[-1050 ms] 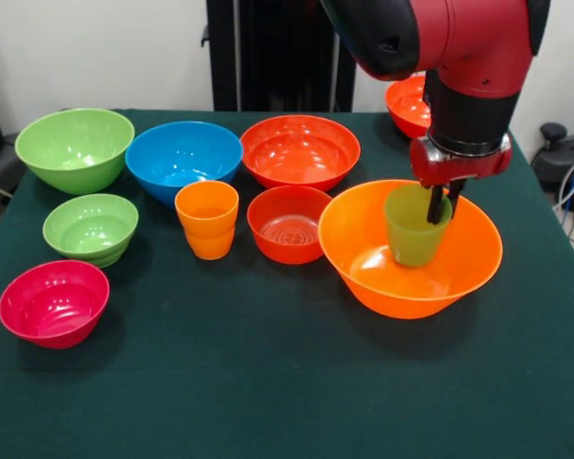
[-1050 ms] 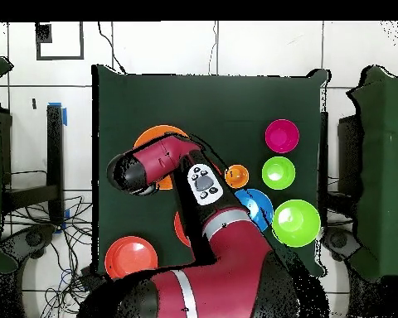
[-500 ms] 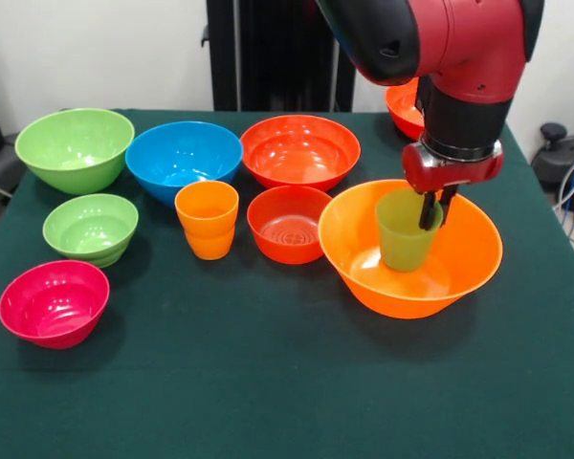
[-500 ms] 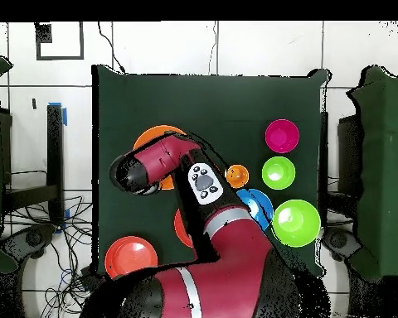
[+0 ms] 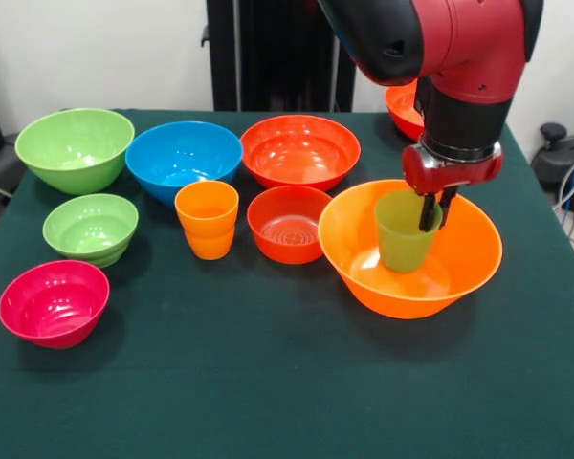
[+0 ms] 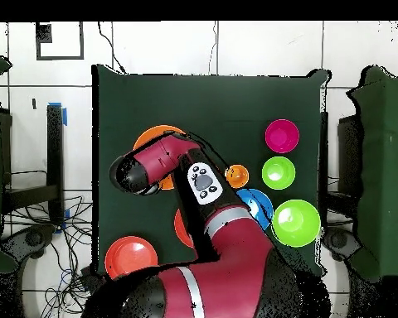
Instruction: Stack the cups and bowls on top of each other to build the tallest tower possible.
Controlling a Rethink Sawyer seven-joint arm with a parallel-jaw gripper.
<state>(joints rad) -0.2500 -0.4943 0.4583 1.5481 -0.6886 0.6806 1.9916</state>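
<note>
Since a second ago I've lowered the green cup (image 5: 405, 230) slightly; it hangs tilted inside the big orange bowl (image 5: 411, 251) near the table's (image 5: 268, 382) right edge. The gripper (image 5: 432, 215) pinches its rim, one finger inside, arm coming straight down, presumably to seat it there as a base.

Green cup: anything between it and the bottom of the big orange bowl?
Nothing visible. The gripper is shut on the rim of the green cup, which hangs tilted inside the large orange bowl. The bowl's inside holds nothing else; the other cups and bowls sit off to the side.
</note>
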